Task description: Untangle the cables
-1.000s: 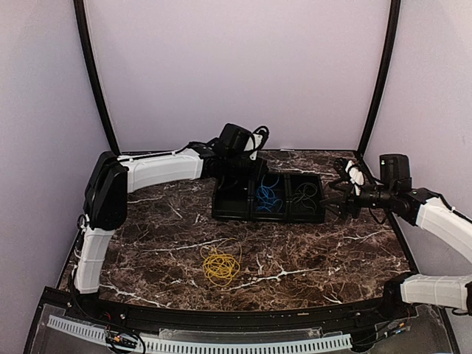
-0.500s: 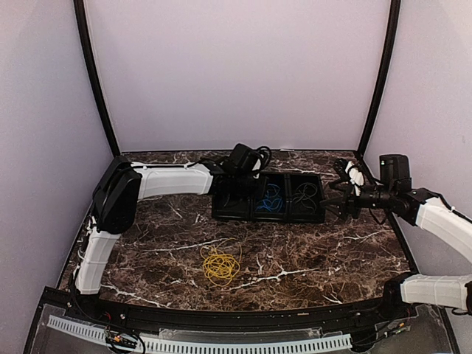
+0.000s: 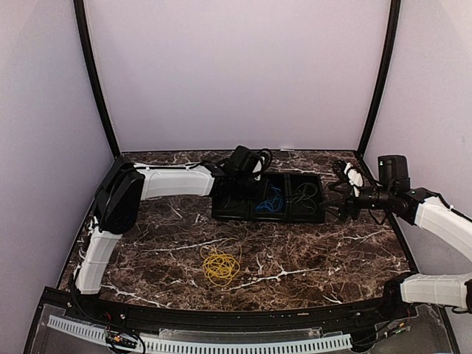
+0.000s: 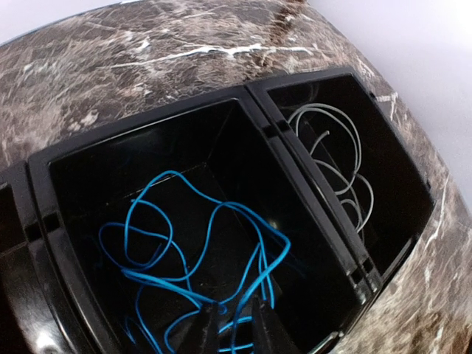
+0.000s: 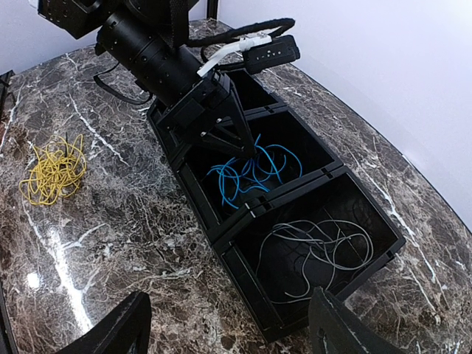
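Pale lilac walls (image 3: pixel 236 74) close in a dark, white-veined marble tabletop (image 3: pixel 310 258). At its far middle stands a black three-compartment tray (image 3: pixel 265 217).

The left arm rises from its near-left base and bends at the elbow. Its white forearm runs level to the right, and the wrist tips down into the tray. The left gripper (image 4: pixel 234 332) sits low in the middle compartment on the blue cable (image 3: pixel 269 199). Its jaws stand close together with blue strands between the tips, but whether they pinch the wire cannot be told.

The right arm reaches back and inward, and the right gripper (image 3: pixel 341 192) hangs above the tabletop just beside the tray's right end, jaws spread wide around nothing.

A grey cable (image 3: pixel 304 195) lies loose in the right compartment. A yellow cable (image 3: pixel 220 265) lies coiled on the tabletop, well in front of the tray.
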Robot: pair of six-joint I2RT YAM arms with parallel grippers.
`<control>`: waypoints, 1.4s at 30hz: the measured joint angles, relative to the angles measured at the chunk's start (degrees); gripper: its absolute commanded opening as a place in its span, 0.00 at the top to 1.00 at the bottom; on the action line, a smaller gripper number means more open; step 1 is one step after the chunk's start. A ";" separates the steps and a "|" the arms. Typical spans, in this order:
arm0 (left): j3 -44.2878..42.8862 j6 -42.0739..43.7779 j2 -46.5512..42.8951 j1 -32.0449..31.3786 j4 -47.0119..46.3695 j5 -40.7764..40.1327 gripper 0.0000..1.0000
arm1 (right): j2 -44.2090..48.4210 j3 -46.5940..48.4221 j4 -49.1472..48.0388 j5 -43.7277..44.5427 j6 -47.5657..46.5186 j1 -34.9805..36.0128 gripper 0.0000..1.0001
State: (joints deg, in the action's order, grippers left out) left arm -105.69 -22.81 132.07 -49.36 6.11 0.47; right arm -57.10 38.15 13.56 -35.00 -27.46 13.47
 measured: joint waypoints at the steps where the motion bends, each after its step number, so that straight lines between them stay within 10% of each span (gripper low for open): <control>1: -0.02 0.15 0.04 0.00 0.13 0.26 0.71 | 0.00 0.00 0.00 -0.02 -0.02 0.00 0.25; 17: 3.37 4.61 -9.97 -1.81 3.80 -2.10 0.43 | -0.02 0.00 0.15 -0.13 -0.15 0.00 0.24; 29: 41.51 4.87 -48.74 -1.92 -0.22 -3.69 0.43 | -0.42 0.00 0.11 -0.20 -0.63 0.00 0.26; 42: 65.59 1.97 -64.13 -1.92 -4.24 4.42 0.49 | -12.87 6.32 5.05 -1.86 -4.85 9.46 0.40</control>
State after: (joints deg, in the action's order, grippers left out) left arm -40.10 -20.84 67.94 -51.29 1.87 4.89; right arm -69.97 44.47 18.61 -36.86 -32.32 22.94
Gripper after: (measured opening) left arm 0.517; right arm 0.606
